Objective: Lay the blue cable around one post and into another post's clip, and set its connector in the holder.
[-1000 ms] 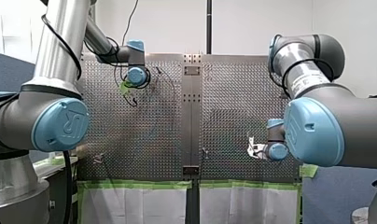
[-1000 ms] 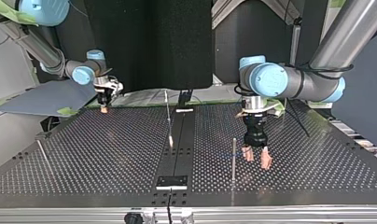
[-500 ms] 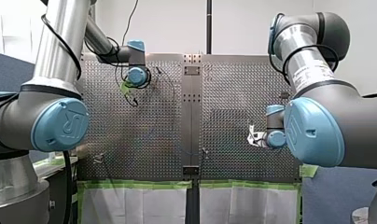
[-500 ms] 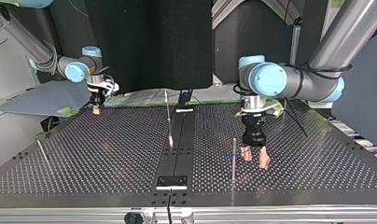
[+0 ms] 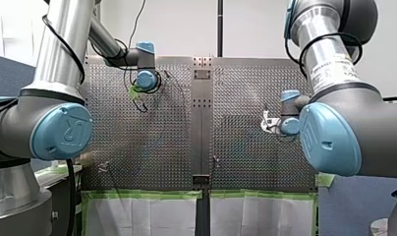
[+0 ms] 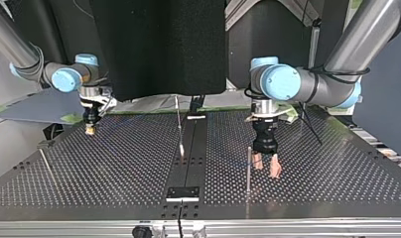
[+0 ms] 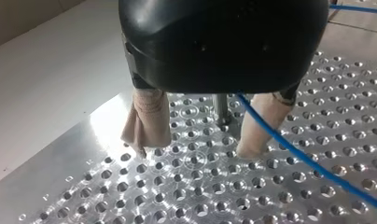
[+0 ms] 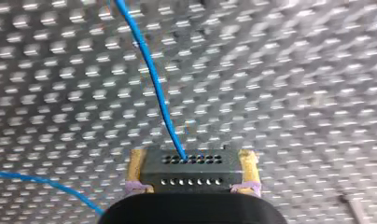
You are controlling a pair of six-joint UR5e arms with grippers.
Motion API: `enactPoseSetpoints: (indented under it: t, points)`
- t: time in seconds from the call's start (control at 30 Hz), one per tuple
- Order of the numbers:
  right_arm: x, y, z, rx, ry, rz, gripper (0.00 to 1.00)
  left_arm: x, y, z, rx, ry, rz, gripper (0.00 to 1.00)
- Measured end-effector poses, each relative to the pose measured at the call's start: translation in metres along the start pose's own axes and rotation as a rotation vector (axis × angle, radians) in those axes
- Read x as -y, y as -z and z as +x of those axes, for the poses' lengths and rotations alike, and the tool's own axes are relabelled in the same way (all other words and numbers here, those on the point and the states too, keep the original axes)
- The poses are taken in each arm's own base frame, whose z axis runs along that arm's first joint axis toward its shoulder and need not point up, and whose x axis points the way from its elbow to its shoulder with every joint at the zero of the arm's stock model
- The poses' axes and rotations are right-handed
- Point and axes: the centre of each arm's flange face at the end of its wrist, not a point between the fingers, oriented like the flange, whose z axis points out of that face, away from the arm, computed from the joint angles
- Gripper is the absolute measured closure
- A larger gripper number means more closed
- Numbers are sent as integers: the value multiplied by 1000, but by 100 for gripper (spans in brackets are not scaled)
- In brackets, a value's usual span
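**Connector Gripped in One Claw, the Other Open Beside a Post**

From where I stood, the right gripper [image 8: 192,156] had its yellow pads [image 8: 135,168] closed tight on the black connector [image 8: 191,170], a small block with two rows of holes in its face. The blue cable [image 8: 154,84] came out of that face and ran off over the perforated table [image 6: 114,163]. A second stretch of it curved past to one side of the claw. In the top view this gripper hung low near the table's far edge, at the view's left.

The left gripper [image 7: 192,150] was open. Its beige pads [image 7: 147,121] stood well apart and held nothing, with their tips close above the holes. The cable crossed in front of one pad and sloped away across the table, not pinched by either pad. A thin metal post [image 7: 220,109] showed in the gap between the pads. In the top view it stood just beside them, on the side toward the dark middle strip [image 6: 188,163].

Another slim post [image 6: 179,124] rose by that strip. A third post [image 6: 44,161] stood far off at the top view's left.
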Motion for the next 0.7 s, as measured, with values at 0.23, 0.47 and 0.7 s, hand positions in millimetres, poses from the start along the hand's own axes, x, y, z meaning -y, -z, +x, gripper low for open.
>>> enactPoseSetpoints:
  t: [0.23,0.47,0.7]
  points:
    - [3,11,35,-5,50,-39,100,0,1,1,-2,-8,-7,0]
    - [3,29,48,-13,73,-70,100,0,2,1,0,-19,-15,0]
    - [-9,30,70,-53,63,-69,100,-1,1,0,0,-20,-16,0]
